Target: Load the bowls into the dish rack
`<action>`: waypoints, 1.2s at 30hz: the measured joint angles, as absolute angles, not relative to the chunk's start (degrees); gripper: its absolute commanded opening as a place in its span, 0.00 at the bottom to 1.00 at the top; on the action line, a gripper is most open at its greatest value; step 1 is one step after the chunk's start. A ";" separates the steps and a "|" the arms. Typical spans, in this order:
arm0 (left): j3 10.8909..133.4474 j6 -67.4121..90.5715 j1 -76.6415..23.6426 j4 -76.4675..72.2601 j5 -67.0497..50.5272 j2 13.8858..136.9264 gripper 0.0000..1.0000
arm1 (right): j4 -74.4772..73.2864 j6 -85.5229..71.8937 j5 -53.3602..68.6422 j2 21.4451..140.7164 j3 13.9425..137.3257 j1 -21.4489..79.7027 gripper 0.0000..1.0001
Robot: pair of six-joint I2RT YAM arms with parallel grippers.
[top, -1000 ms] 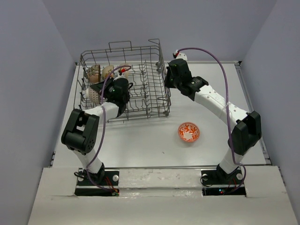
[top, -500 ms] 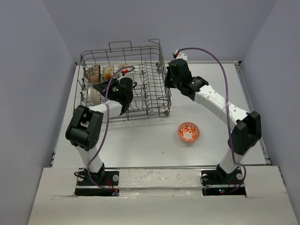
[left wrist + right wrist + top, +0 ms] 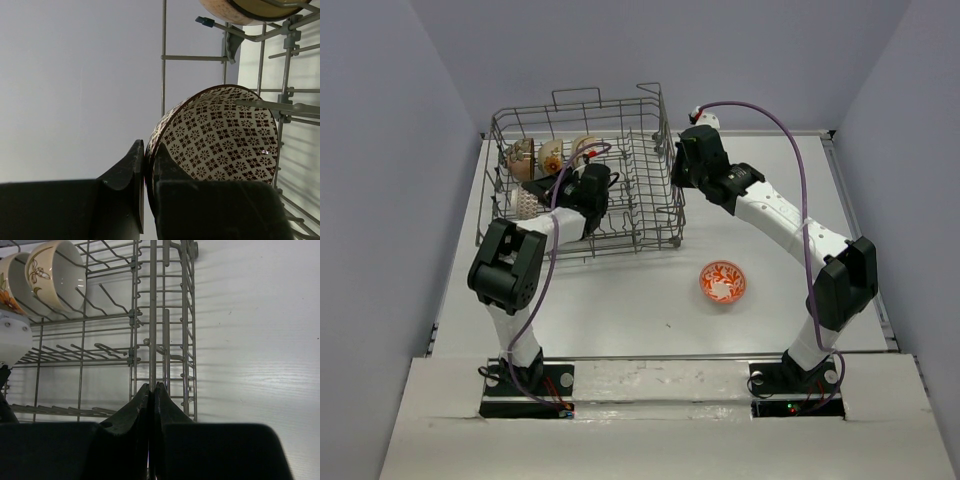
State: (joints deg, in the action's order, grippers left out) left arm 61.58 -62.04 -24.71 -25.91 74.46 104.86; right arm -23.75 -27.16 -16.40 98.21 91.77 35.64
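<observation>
The grey wire dish rack (image 3: pixel 638 236) stands at the far left of the table. My left gripper (image 3: pixel 548 197) is inside it, shut on the rim of the brown-patterned bowl (image 3: pixel 526 205). In the left wrist view the fingers (image 3: pixel 127 170) pinch that bowl's wall (image 3: pixel 225 135), which is tipped on its side among the tines. Three more bowls (image 3: pixel 552 155) stand on edge along the rack's far left. The orange-red bowl (image 3: pixel 722 282) sits upright on the table to the right. My right gripper (image 3: pixel 677 180) is shut on the top rail of the rack's right side (image 3: pixel 151 340).
The rack's right half holds only bare tines (image 3: pixel 100 347). A cream bowl with a flower pattern (image 3: pixel 55 270) shows in the right wrist view, next to a white part of the left arm (image 3: pixel 12 342). Grey walls enclose the table.
My left wrist has shifted slightly right over the rack, and its elbow has moved with it. The patterned bowl stays at the rack's left. The right arm has not moved.
</observation>
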 measured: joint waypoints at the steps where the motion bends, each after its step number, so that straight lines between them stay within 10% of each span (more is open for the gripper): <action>1: 61.95 -61.52 -24.71 -25.08 74.54 105.06 0.07 | -23.73 -27.16 -16.40 98.21 91.77 35.64 0.01; 18: 66.06 -44.97 -26.30 -10.90 70.11 107.94 0.47 | -23.68 -26.94 -16.16 98.21 91.77 35.64 0.02; 36: 77.73 -23.42 -24.86 10.98 58.70 110.06 0.51 | -23.59 -26.92 -16.10 98.21 91.77 35.64 0.01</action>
State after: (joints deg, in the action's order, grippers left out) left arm 77.73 -23.42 -24.86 10.98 58.70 110.06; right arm -23.59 -26.92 -16.10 98.21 91.77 35.64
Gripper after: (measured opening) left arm 0.510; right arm 0.074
